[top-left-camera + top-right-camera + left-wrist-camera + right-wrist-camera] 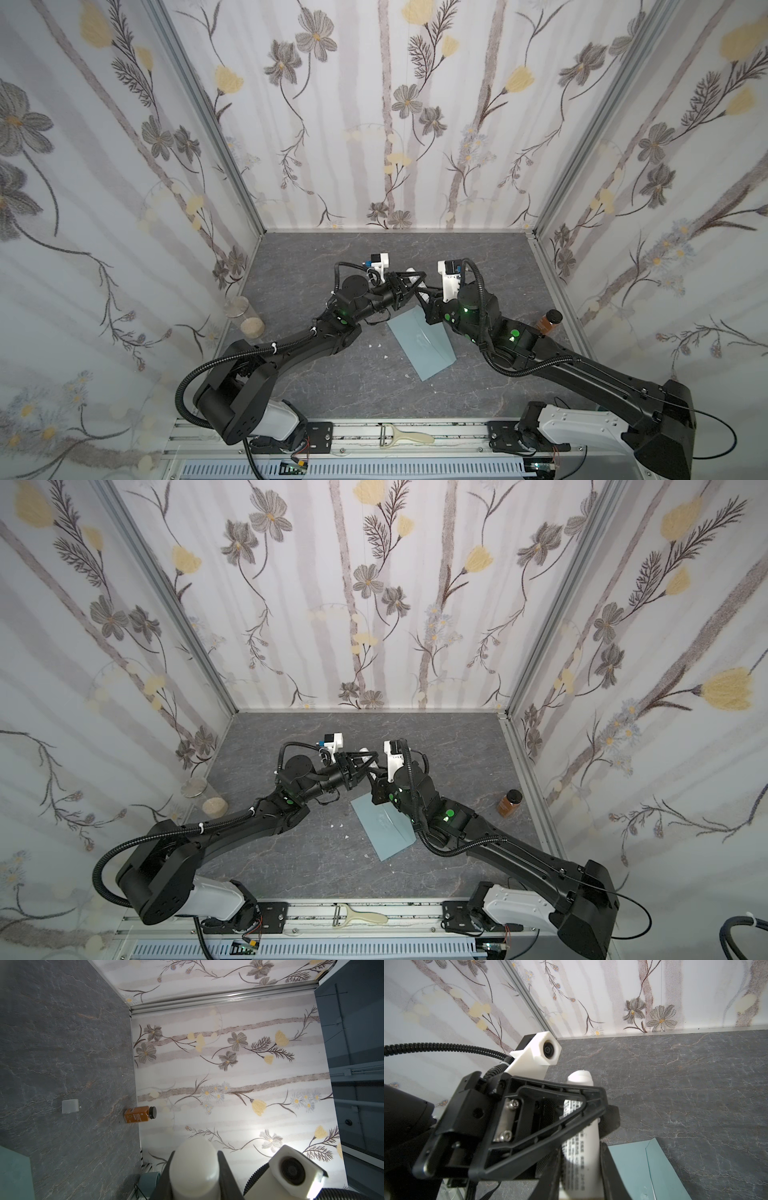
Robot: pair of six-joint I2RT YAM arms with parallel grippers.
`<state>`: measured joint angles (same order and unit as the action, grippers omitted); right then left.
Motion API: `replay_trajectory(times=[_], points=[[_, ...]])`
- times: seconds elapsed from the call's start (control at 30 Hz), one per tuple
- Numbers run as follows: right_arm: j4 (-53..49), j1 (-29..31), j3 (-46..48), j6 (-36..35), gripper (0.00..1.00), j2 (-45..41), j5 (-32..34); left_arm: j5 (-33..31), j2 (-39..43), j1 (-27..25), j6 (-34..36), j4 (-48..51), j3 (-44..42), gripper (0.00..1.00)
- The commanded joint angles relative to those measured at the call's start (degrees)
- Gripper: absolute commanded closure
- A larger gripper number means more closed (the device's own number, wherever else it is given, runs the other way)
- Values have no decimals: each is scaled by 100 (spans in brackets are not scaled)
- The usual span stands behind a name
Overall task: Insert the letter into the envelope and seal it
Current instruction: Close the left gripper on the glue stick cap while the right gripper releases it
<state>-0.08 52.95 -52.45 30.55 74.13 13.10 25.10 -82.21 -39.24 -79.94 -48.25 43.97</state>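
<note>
Right now you are in the sealing step, by my reading: the glue stick (579,1082) is up off the bench (332,374), held between both arms just past the 12 o'clock end of the envelope (419,345).

Your right fingers (610,1176) are clamped narrowly on the lower barrel of the stick, with the printed label running between them. Your left fingers (226,1167) sit flush against both sides of its other end, closed to the barrel's width, so I read that as a grip too.

The envelope lies flat on the bench. Its long axis runs from about 11 to 5 o'clock in both top views. You will not find the letter lying loose anywhere in view. It is likely inside the envelope, though the pictures cannot confirm that. I cannot tell whether the flap is folded down or whether the stick's cap is off.

Next, one arm probably has to twist or let go so the glue end is bared. Then bring that end down onto the flap edge without shoving the light envelope.
</note>
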Motion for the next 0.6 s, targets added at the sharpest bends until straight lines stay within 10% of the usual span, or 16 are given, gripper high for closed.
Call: replay_trajectory(times=[0.0, 0.17, 0.57], points=[[222, -4, 15, 162, 86, 8, -45, 47, 46, 50, 425, -228, -83, 100], [322, -51, 183, 236, 62, -189, -185, 82, 107, 220, 603, -138, -259, 100], [-143, -782, 880, 582, 57, -1220, -1225, -990, 470, 330, 3046, 3231, 233, 100]])
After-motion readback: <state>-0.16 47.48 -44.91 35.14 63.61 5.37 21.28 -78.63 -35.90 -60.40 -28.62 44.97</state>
